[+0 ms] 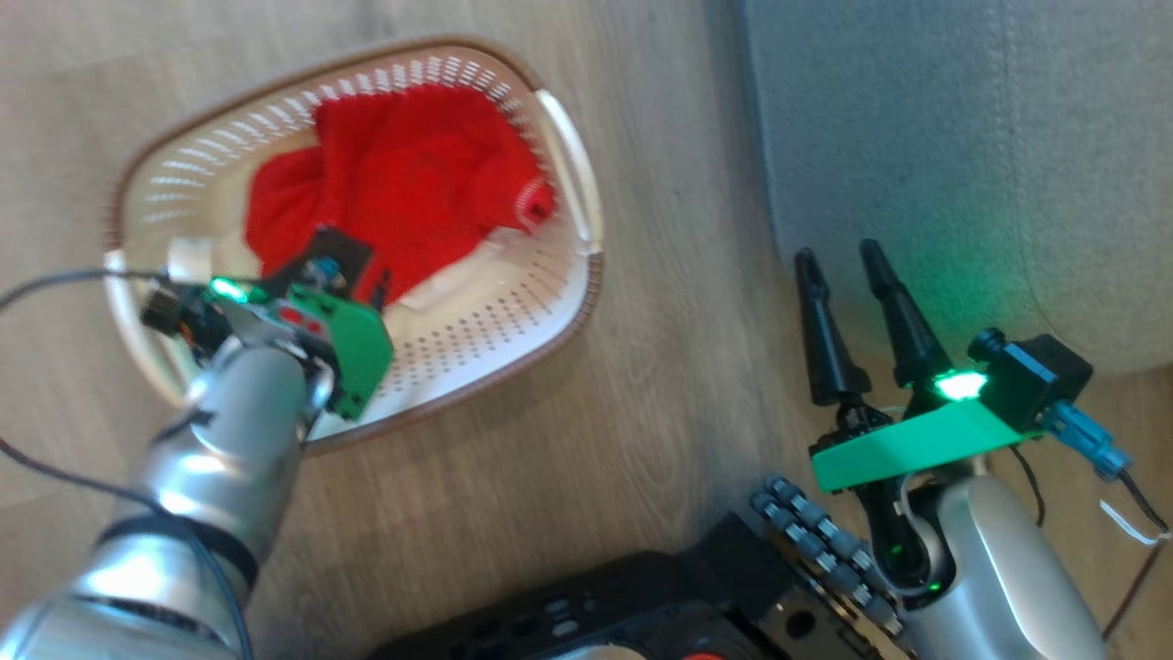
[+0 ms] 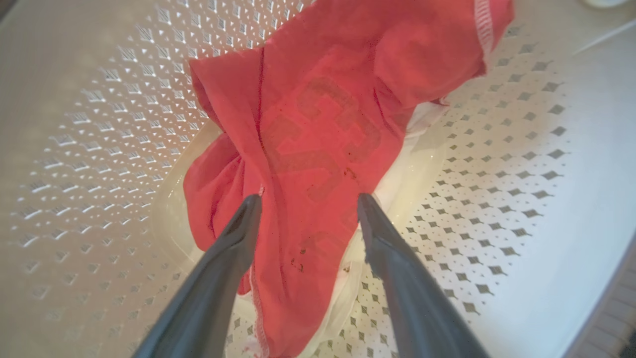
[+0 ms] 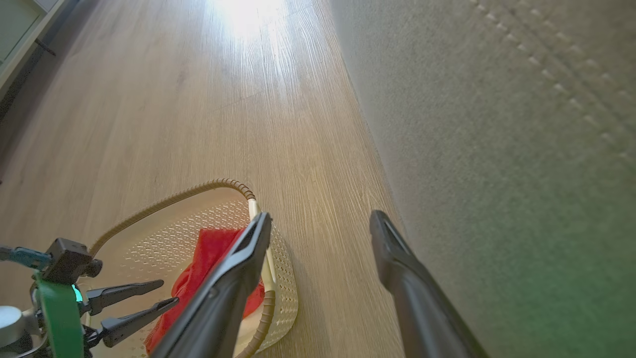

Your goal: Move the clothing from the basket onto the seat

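1. Left gripper (image 2: 308,199): released. In the left wrist view I read both fingers spread wide, with nothing clamped between them. The gripper is inside the basket (image 2: 497,199), and its fingers straddle the near end of the red clothing (image 2: 318,129). I cannot tell whether the tips touch the fabric.

2. Right gripper (image 1: 837,252): released and empty. Its two dark fingers stand apart over the wooden floor (image 1: 678,367), just beside the front edge of the seat (image 1: 962,137) and well apart from the basket.

3. Clothing: the red fabric lies crumpled in the basket, bunched toward the far end and spilling across the bottom. A white stitched band (image 2: 483,25) runs along one edge, and white material shows from under the red near the bottom. I cannot separate the heap into individual garments.

4. Basket: it stands on the floor to the left of the seat, with a strip of bare floor between them. Its perforated cream walls, brown rim and one white handle (image 1: 573,174) are visible.

5. Seat: grey upholstery with a line of light stitching. No clothing lies on the part in view.
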Robot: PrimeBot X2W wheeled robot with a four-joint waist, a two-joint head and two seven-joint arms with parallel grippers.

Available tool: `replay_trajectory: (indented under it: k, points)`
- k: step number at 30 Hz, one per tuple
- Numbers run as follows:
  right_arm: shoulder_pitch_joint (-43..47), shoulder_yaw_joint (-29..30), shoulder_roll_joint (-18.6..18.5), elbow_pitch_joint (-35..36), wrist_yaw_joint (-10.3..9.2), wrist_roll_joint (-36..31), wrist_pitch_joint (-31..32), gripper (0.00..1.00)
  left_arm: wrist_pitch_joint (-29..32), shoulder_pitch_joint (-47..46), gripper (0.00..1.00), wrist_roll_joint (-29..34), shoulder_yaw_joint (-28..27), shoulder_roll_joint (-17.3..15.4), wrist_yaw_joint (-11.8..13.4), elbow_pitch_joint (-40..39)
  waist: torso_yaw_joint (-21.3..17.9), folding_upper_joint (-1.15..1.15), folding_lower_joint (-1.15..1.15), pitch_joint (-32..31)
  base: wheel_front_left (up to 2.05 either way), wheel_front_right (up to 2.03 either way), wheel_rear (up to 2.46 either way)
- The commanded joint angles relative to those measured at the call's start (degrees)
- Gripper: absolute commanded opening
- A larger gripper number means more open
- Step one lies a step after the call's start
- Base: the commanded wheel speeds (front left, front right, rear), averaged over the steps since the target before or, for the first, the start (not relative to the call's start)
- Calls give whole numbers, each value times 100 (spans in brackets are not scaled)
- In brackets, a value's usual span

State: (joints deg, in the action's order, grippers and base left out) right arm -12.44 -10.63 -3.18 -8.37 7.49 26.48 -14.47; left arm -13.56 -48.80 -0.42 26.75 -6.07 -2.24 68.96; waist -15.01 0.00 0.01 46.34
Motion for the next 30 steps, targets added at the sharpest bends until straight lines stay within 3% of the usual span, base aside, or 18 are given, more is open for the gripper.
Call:
replay_trajectory:
  k: [1,9,15,22,30]
  points:
    - [74,-189,27,179,0,51,-52,100,11,-64,100,51,-56,-175,55,28,-282,0,-1,285,0,0,0]
    - [-44,-400,29,536,0,184,-52,100,443,-567,100,66,-35,-491,313,398,-567,0,-1,667,0,0,0]
    - [69,-573,30,869,0,166,-52,100,835,-839,100,82,48,-659,356,469,-645,0,-1,826,0,0,0]
    - [166,-712,30,1103,0,156,-52,100,1324,-1025,100,112,142,-661,596,491,-688,0,-1,927,0,0,0]
    - [395,-724,30,1389,0,111,-52,100,1710,-1226,100,326,463,-658,641,498,-693,0,-1,1021,0,0,0]
